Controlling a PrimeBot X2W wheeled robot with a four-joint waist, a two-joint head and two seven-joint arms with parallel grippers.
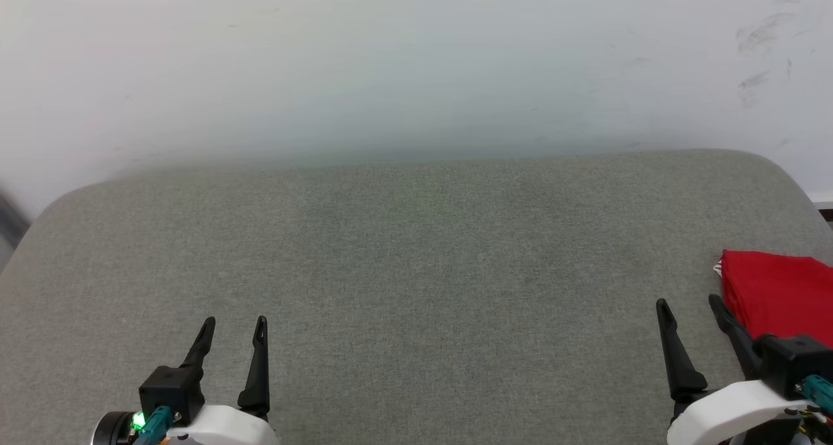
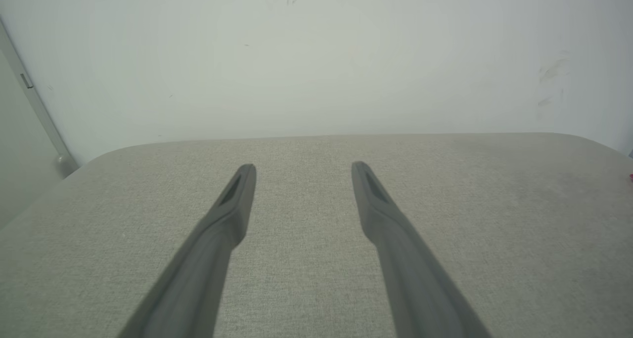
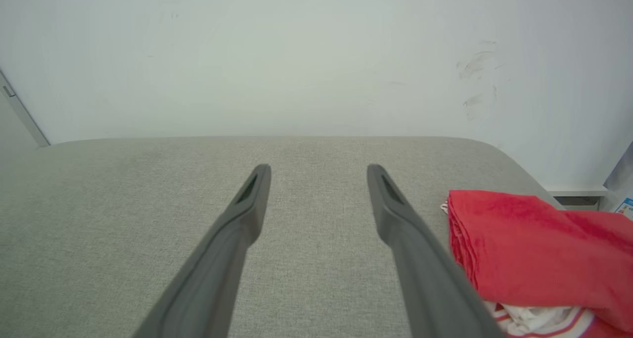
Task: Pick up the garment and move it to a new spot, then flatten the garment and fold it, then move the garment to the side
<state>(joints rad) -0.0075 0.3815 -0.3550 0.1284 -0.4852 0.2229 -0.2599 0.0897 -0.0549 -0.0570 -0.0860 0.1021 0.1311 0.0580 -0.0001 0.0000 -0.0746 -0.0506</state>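
The garment [image 1: 778,295] lies folded into a red bundle at the right edge of the grey padded surface [image 1: 416,256]. In the right wrist view the garment [image 3: 534,249] shows its plain red side on top, with a bit of white and red-striped trim at the bottom. My right gripper [image 1: 688,307] stands open just left of it, its right finger close beside the bundle's edge, nothing between the fingers [image 3: 242,214]. At the lower left my left gripper [image 1: 234,324] is open and empty over bare fabric, as the left wrist view [image 2: 302,170] confirms.
A pale wall [image 1: 416,61] rises directly behind the surface, with dark scuffs [image 1: 758,48] at the upper right. The surface's rounded corners fall away at far left and far right. A door frame [image 2: 29,105] stands at the left.
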